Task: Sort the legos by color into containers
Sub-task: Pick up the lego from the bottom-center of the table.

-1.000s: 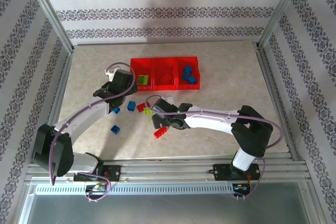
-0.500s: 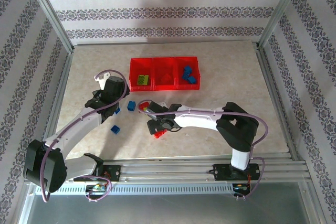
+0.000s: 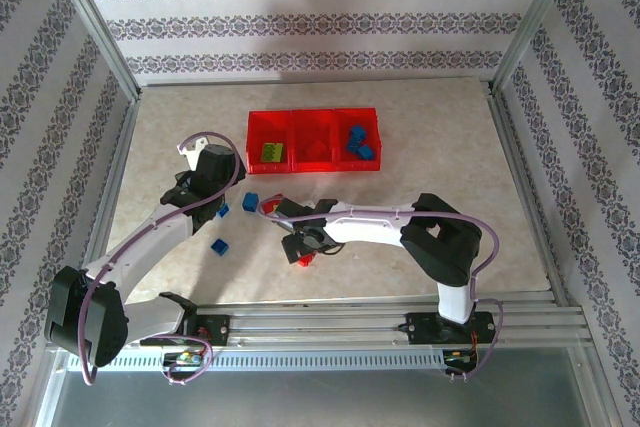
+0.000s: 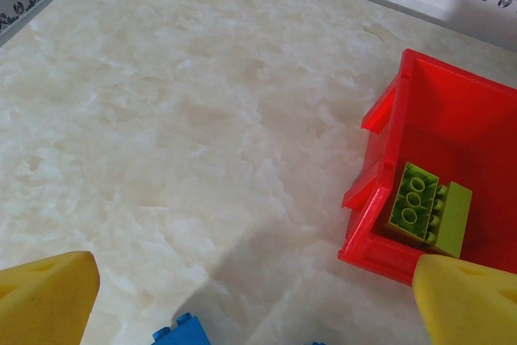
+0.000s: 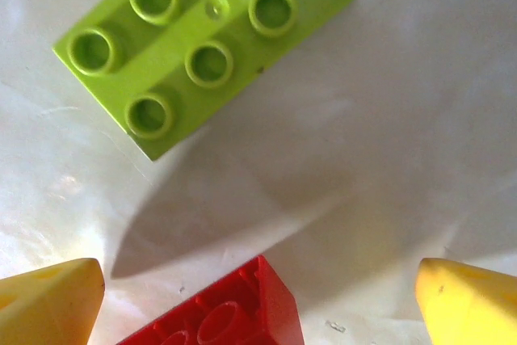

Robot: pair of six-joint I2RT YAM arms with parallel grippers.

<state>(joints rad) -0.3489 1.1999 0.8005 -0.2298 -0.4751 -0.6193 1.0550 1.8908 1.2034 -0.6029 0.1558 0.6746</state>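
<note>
Both grippers spread wide, nothing pinched.
In the right wrist view a red brick (image 5: 218, 313) is cut off by the lower edge. It lies between the right gripper (image 5: 258, 305)'s yellow fingertips (image 5: 48, 305), apart from both, with a lime brick (image 5: 210, 46) just beyond. The left gripper (image 4: 257, 305) hangs over bare table, a blue brick (image 4: 182, 333) clipped at the frame bottom near it. The tray (image 4: 380, 111)'s end bin to its right holds green bricks (image 4: 416, 204). Whether anything is in the middle bin (image 3: 313, 142) is hard to make out.
</note>
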